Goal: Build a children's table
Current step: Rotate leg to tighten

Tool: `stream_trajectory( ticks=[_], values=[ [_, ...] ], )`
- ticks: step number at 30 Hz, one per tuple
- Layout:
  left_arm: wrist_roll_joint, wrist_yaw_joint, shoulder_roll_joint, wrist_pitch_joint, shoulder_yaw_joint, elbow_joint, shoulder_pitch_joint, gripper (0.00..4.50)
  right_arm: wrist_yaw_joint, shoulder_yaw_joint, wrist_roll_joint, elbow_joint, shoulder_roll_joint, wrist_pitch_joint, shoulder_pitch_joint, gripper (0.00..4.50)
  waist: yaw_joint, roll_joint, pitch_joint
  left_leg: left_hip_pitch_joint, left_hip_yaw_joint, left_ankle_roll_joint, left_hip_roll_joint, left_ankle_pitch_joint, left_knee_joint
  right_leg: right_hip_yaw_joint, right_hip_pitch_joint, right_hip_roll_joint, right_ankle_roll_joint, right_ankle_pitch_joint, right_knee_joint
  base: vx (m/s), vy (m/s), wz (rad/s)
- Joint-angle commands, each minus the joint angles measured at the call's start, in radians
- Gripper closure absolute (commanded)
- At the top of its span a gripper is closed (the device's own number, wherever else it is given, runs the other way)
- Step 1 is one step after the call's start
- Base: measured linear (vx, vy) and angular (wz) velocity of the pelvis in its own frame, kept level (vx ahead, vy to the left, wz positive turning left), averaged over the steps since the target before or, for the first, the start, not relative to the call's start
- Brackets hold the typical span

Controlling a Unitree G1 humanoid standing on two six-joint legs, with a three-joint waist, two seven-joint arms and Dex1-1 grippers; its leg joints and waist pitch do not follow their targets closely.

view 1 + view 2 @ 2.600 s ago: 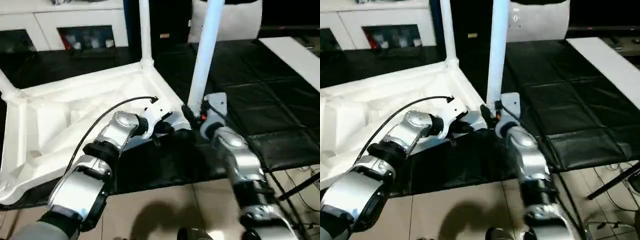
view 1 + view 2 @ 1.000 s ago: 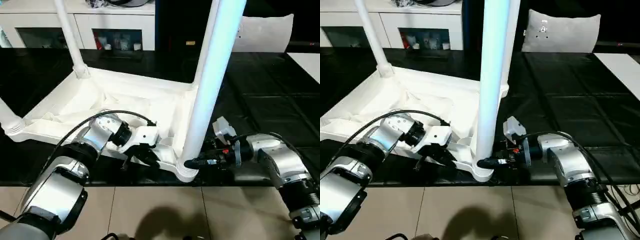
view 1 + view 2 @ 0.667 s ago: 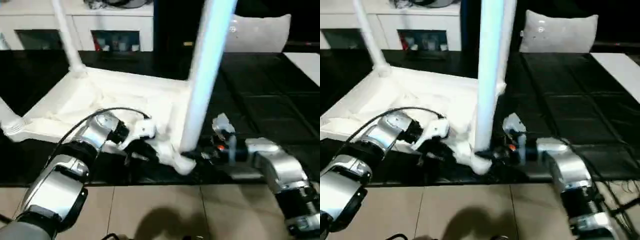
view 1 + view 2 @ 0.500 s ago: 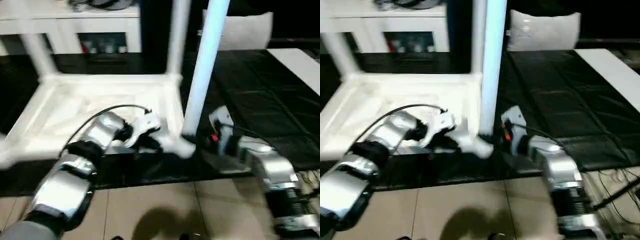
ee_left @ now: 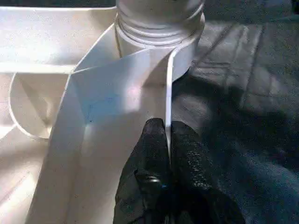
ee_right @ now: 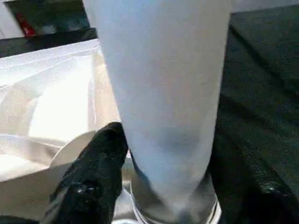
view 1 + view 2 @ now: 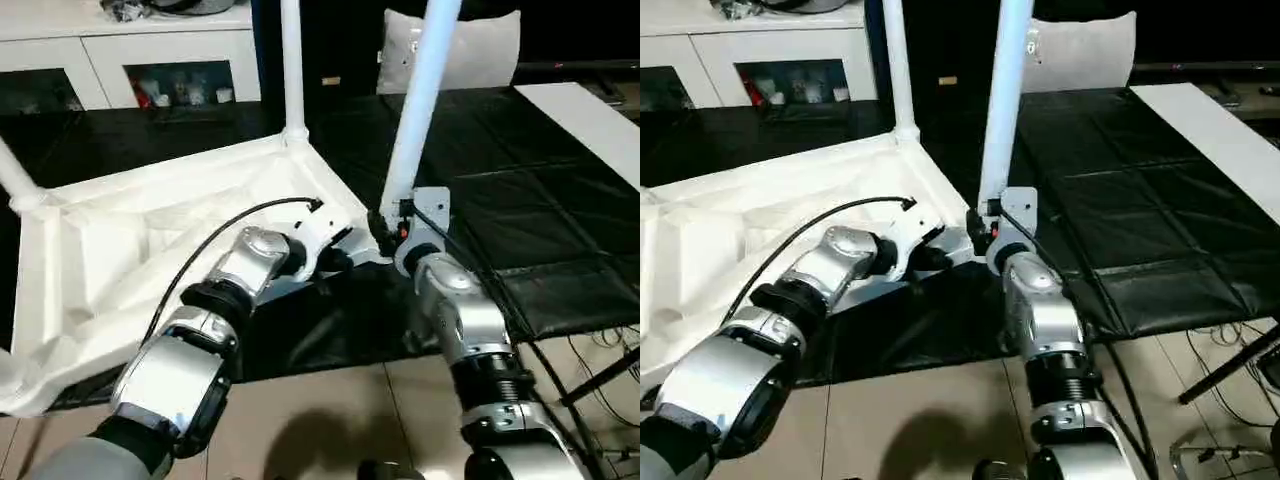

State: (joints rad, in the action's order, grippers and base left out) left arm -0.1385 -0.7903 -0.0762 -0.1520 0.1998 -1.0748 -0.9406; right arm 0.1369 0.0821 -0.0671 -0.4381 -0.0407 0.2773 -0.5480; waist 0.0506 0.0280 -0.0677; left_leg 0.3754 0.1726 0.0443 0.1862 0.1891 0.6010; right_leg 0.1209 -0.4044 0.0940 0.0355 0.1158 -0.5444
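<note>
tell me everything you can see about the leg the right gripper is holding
The leg is a long, smooth white tube, plastic by its look, widening toward its base. It stands nearly upright, leaning slightly, its base seated in the round corner socket of the upturned table top, which lies on the black mat. The right gripper is shut on it just above the socket, one black finger on each side. Its upper end runs out of the picture.

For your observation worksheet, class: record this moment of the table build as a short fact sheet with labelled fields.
table top: upside down on the black mat
near leg: upright in its corner socket
far leg: upright at the far corner
left pincer: clamped on the top's thin rim
right pincer: fingers either side of the near leg's base
</note>
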Motion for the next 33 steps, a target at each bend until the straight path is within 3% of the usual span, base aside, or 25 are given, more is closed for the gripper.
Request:
stream_trajectory(
  ticks=[1, 7, 8, 9, 10, 13, 17, 19, 23, 27, 29, 32, 33],
  values=[
    [0.033, 0.031, 0.025, 0.043, -0.026, 0.063, -0.039, 4.50, 0.051, -0.061, -0.009, 0.000, -0.041, -0.006, -0.008, 1.30, -0.004, -0.001, 0.094, -0.004, -0.013, -0.120, 0.032, 0.142, -0.063, -0.047, 0.069, 0.063, 0.229, 0.198, 0.040, 0.052, -0.022, 0.03],
    [0.030, -0.061, -0.006, 0.098, -0.011, 0.073, -0.008, 4.50, 0.139, -0.084, -0.001, 0.064, 0.050, 0.008, 0.023, 0.92, -0.013, 0.006, 0.103, -0.001, -0.014, -0.188, 0.035, 0.016, -0.052, -0.049, 0.072, 0.059, 0.269, 0.037, 0.012, 0.000, 0.000, 0.00],
    [0.031, -0.090, -0.020, 0.118, -0.006, 0.074, 0.003, 4.50, 0.184, -0.088, -0.011, 0.090, 0.081, 0.013, 0.037, 0.78, -0.014, 0.002, 0.100, 0.001, -0.012, -0.202, 0.035, 0.005, -0.050, -0.050, 0.069, 0.058, 0.273, 0.025, 0.012, 0.000, 0.000, 0.00],
    [0.030, -0.136, -0.043, 0.149, 0.004, 0.075, 0.016, 4.50, 0.250, -0.092, -0.028, 0.124, 0.126, 0.026, 0.057, 0.67, -0.021, -0.003, 0.092, 0.001, -0.007, -0.199, 0.031, 0.068, -0.051, -0.050, 0.071, 0.060, 0.261, 0.098, 0.024, 0.000, 0.000, 0.00],
    [0.028, -0.159, -0.055, 0.166, 0.011, 0.076, 0.022, 4.50, 0.283, -0.093, -0.037, 0.139, 0.148, 0.034, 0.067, 0.62, -0.021, -0.003, 0.092, 0.001, -0.007, -0.199, 0.031, 0.068, -0.051, -0.050, 0.071, 0.060, 0.261, 0.098, 0.024, 0.000, 0.000, 0.00],
    [0.024, -0.262, -0.097, 0.218, 0.036, 0.084, 0.042, 4.50, 0.430, -0.096, -0.092, 0.191, 0.224, 0.044, 0.101, 0.33, -0.036, -0.005, 0.084, -0.004, -0.006, -0.156, 0.033, 0.162, -0.057, -0.048, 0.069, 0.058, 0.212, 0.270, 0.044, 0.000, 0.000, 0.00],
    [0.015, -0.364, -0.138, 0.262, 0.065, 0.091, 0.055, 4.50, 0.565, -0.115, -0.113, 0.210, 0.311, 0.036, 0.124, 0.04, -0.043, -0.006, 0.082, -0.009, -0.007, -0.119, 0.039, 0.199, -0.062, -0.049, 0.063, 0.057, 0.192, 0.333, 0.050, 0.000, 0.000, 0.00],
    [-0.002, -0.481, -0.182, 0.322, 0.104, 0.094, 0.064, 4.50, 0.728, -0.138, -0.149, 0.216, 0.390, 0.033, 0.134, 0.04, -0.058, -0.001, 0.079, -0.012, -0.007, -0.103, 0.041, 0.225, -0.065, -0.048, 0.059, 0.055, 0.183, 0.361, 0.054, 0.000, 0.000, 0.00],
    [-0.007, -0.575, -0.214, 0.360, 0.125, 0.093, 0.060, 4.50, 0.889, -0.164, -0.179, 0.203, 0.456, 0.017, 0.124, 0.04, -0.076, 0.000, 0.080, -0.014, -0.006, -0.089, 0.047, 0.238, -0.066, -0.049, 0.057, 0.057, 0.194, 0.341, 0.048, 0.000, 0.000, 0.00],
    [0.000, -0.656, -0.233, 0.382, 0.137, 0.094, 0.055, 4.50, 1.001, -0.181, -0.213, 0.188, 0.487, 0.026, 0.109, 0.44, -0.093, 0.001, 0.084, -0.014, -0.005, -0.091, 0.050, 0.208, -0.065, -0.052, 0.057, 0.060, 0.209, 0.298, 0.040, 0.000, 0.000, 0.00],
    [0.003, -0.714, -0.249, 0.411, 0.152, 0.098, 0.051, 4.50, 1.135, -0.231, -0.237, 0.187, 0.529, 0.060, 0.095, 0.64, -0.099, -0.002, 0.086, -0.012, -0.006, -0.094, 0.049, 0.191, -0.065, -0.051, 0.059, 0.060, 0.216, 0.277, 0.035, 0.000, 0.000, 0.00],
    [0.000, -0.732, -0.254, 0.425, 0.159, 0.095, 0.047, 4.50, 1.184, -0.252, -0.239, 0.181, 0.541, 0.064, 0.088, 0.84, -0.108, -0.002, 0.087, -0.012, -0.004, -0.107, 0.052, 0.171, -0.063, -0.053, 0.057, 0.061, 0.221, 0.250, 0.032, 0.000, 0.000, 0.00],
    [-0.001, -0.748, -0.256, 0.437, 0.164, 0.093, 0.044, 4.50, 1.210, -0.265, -0.235, 0.168, 0.546, 0.060, 0.078, 0.84, -0.110, -0.009, 0.087, -0.010, -0.004, -0.105, 0.050, 0.170, -0.063, -0.052, 0.058, 0.061, 0.220, 0.256, 0.031, 0.000, 0.000, 0.00]
  ],
)
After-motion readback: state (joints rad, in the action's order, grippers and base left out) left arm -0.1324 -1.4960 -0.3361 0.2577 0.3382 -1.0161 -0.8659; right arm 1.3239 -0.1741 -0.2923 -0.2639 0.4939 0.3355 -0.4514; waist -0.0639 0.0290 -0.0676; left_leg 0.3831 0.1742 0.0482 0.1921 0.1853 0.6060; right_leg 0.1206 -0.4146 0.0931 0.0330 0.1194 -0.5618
